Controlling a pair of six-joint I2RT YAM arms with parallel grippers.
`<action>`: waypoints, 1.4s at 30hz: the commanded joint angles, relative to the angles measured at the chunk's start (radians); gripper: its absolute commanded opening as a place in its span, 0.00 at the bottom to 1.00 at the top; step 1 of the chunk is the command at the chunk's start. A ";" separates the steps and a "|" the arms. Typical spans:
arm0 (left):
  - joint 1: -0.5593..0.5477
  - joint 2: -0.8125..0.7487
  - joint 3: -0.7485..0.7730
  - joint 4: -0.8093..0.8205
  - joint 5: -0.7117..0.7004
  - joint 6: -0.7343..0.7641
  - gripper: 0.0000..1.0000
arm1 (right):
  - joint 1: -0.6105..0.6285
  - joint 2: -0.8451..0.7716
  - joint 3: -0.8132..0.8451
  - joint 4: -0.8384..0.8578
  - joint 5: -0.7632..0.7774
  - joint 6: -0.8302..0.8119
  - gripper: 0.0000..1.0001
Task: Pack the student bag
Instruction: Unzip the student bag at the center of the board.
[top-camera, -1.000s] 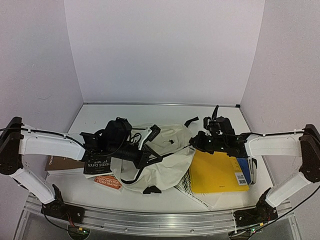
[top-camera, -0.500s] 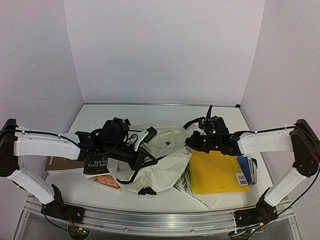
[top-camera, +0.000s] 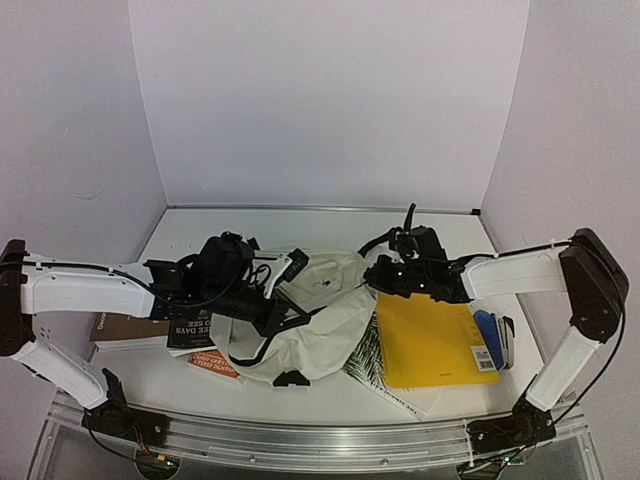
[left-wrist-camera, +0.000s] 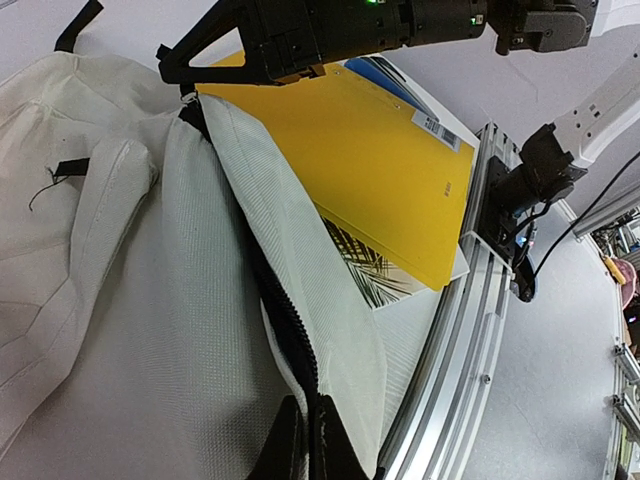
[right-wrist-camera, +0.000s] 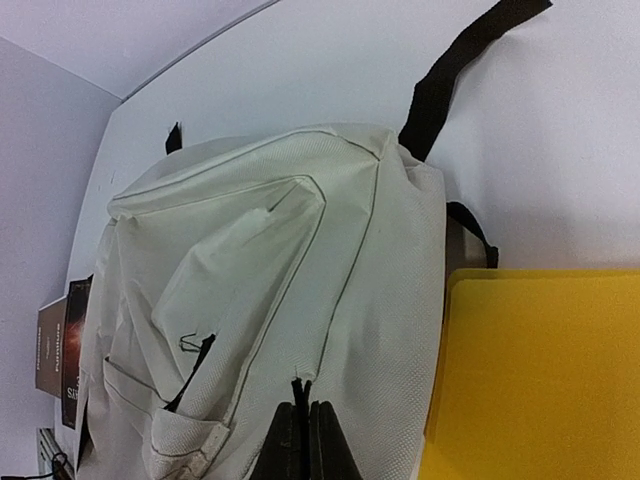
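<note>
Your student bag (top-camera: 320, 325) lies slumped mid-table between the arms. Its mouth is only a dark slit along the zipper (nothing inside can be made out). The left gripper (left-wrist-camera: 305, 452) is pinched onto the zipper edge and the right gripper (right-wrist-camera: 300, 432) is clamped on the black end of the zipper — both hold the bag. The yellow folder (top-camera: 430, 340) lies outside, just beside it. Compared with a second ago, both grippers sit further left — the bag has shifted with them.
</note>
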 joint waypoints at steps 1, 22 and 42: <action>-0.019 -0.011 0.034 -0.103 0.140 -0.047 0.00 | -0.137 0.051 0.066 -0.008 0.291 -0.066 0.00; 0.006 0.117 0.136 -0.023 -0.030 -0.121 0.00 | -0.213 0.101 0.195 -0.035 0.165 -0.161 0.21; 0.185 0.469 0.448 0.227 0.203 -0.236 0.54 | -0.211 -0.553 -0.196 -0.191 -0.077 0.067 0.89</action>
